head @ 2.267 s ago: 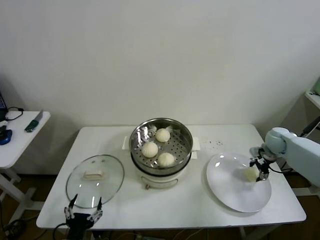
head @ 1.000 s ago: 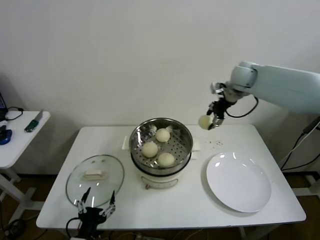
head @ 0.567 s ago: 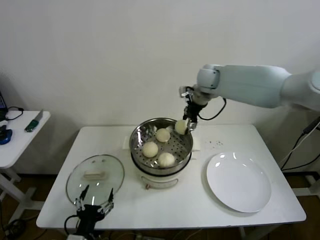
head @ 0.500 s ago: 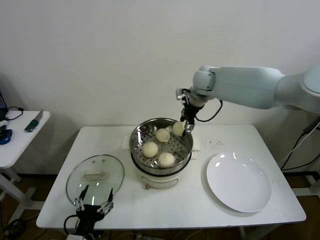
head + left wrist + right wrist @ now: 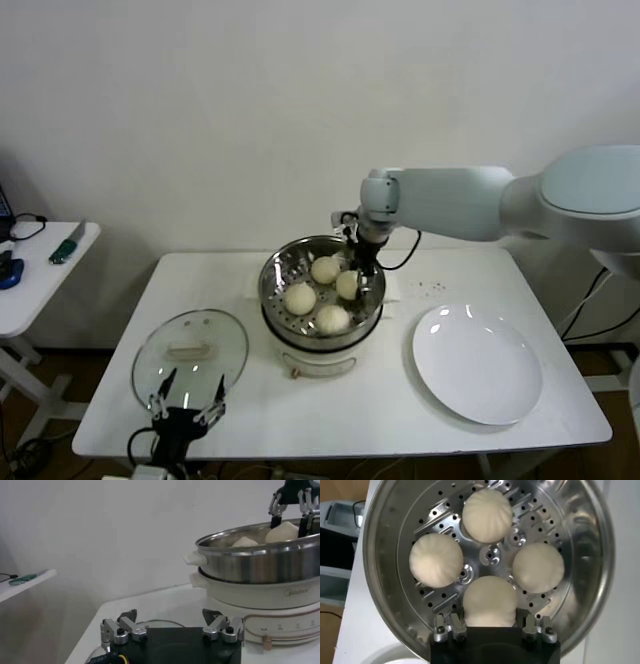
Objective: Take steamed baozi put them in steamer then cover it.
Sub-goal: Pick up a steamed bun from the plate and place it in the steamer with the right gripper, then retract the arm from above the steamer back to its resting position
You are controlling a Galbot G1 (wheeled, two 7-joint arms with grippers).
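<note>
The steel steamer (image 5: 275,272) on its white pot base (image 5: 322,355) stands mid-table. Three baozi lie on its perforated floor (image 5: 325,269) (image 5: 300,298) (image 5: 332,318). My right gripper (image 5: 352,272) reaches down into the basket, shut on the fourth baozi (image 5: 347,286), which is low at the basket's right side. In the right wrist view my right gripper (image 5: 489,626) has that baozi (image 5: 490,600) between its fingers (image 5: 444,628), with the other three beyond it. My left gripper (image 5: 186,410) is open and empty at the table's front left edge; it also shows in the left wrist view (image 5: 171,628).
The clear glass lid (image 5: 190,350) with its cream handle lies flat left of the steamer, just behind my left gripper. The white plate (image 5: 478,362) at the right holds nothing. A small side table (image 5: 40,270) with tools stands far left.
My right gripper lifted the last baozi off the plate, carried it left over the steamer and lowered it into the basket. My left gripper shifted slightly right.
</note>
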